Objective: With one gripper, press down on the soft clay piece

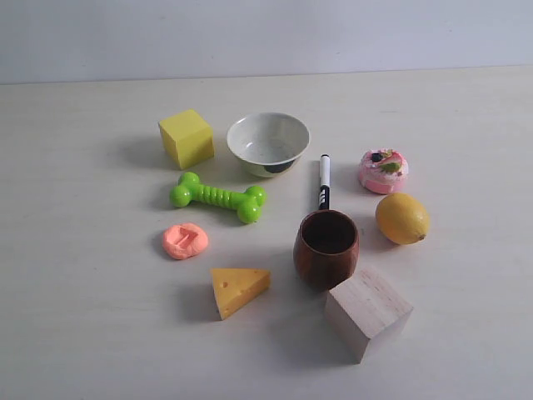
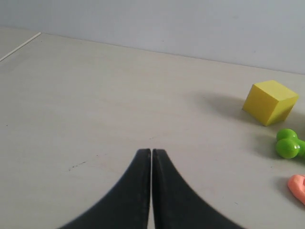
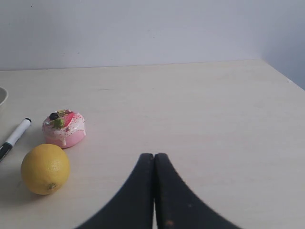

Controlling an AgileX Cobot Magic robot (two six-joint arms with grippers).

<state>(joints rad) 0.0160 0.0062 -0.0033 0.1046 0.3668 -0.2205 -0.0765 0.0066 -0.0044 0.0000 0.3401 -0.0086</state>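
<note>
The soft clay piece [image 1: 184, 241] is a small salmon-orange blob with a pressed dent, lying on the table left of centre between the green bone and the cheese wedge. Its edge [image 2: 298, 187] peeks into the left wrist view. My left gripper [image 2: 151, 150] is shut with nothing held, over bare table well away from the clay. My right gripper [image 3: 154, 155] is shut too and empty, over bare table apart from the lemon. Neither arm shows in the exterior view.
Around the clay stand a green bone toy [image 1: 218, 197], yellow cube [image 1: 186, 137], cheese wedge [image 1: 238, 289], bowl [image 1: 267, 142], marker [image 1: 324, 181], wooden cup [image 1: 326, 247], wooden block [image 1: 367, 312], lemon [image 1: 401, 218] and pink cake toy [image 1: 383, 170].
</note>
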